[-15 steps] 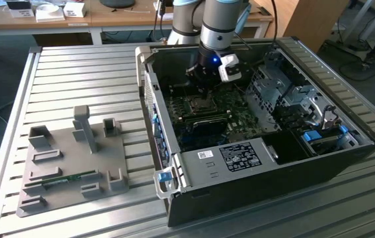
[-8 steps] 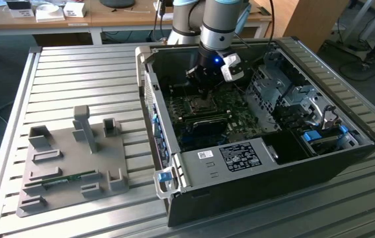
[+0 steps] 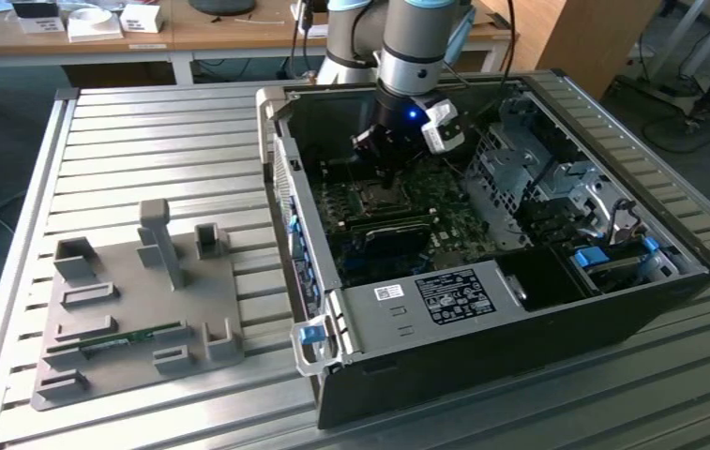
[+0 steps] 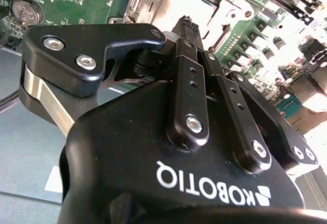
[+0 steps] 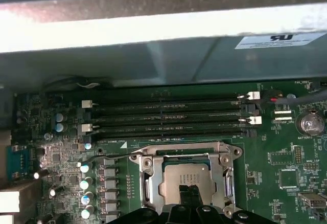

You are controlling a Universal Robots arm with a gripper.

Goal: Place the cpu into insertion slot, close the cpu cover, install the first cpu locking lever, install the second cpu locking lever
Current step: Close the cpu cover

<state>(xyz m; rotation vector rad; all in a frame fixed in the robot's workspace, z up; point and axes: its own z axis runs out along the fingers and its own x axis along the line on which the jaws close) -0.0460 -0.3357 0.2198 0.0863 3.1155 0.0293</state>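
- my gripper (image 4: pixel 188 27) is pinched narrow with nothing in it, tips just over the cpu (image 5: pixel 179 175), looks like a pushing pose
- cpu cover (image 5: pixel 149 183) lies flat, framing the chip

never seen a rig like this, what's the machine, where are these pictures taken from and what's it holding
A grey robot arm carries a black two-fingered end effector. The exterior view, off the arm, shows a slatted metal table bearing an open black computer case and a grey tray with a long green memory stick. Both wrist views ride on the arm. The end effector, shut and seemingly empty, points at the silvery square cpu framed by the thin silver cpu cover.
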